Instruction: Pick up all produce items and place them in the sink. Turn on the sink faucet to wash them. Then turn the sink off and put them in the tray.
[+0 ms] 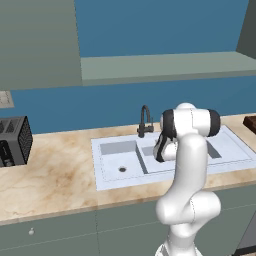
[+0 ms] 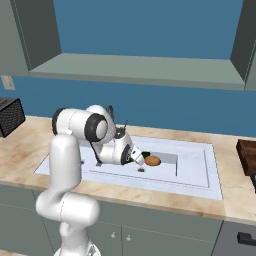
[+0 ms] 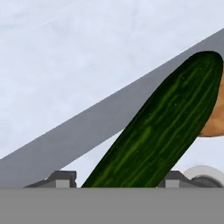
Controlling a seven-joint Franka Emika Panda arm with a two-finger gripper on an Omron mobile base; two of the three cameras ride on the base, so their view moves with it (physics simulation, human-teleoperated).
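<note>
The claw sits low in the larger basin of the sink, at the centre of the right base view, with the cucumber running between its two tips in the hand view; the jaws stand part-way in on either side of it, but whether they are already pressing it I cannot tell. In the hand view the cucumber runs from the bottom centre to the upper right, and the potato peeks out behind its far end at the right edge; in the right base view the potato shows as a brown lump just right of the claw on the basin floor, with a bit of green beside it. Both produce items being in the sink, the first step looks done. No water shows at the sink faucet, which stands behind the basins at the centre of the left base view, so I judge either washing is still to come or it is over and the cucumber is being fetched out. The tray, at the right edge on the table, holds no produce, so that step is left. The toaster sits at the far left.
</note>
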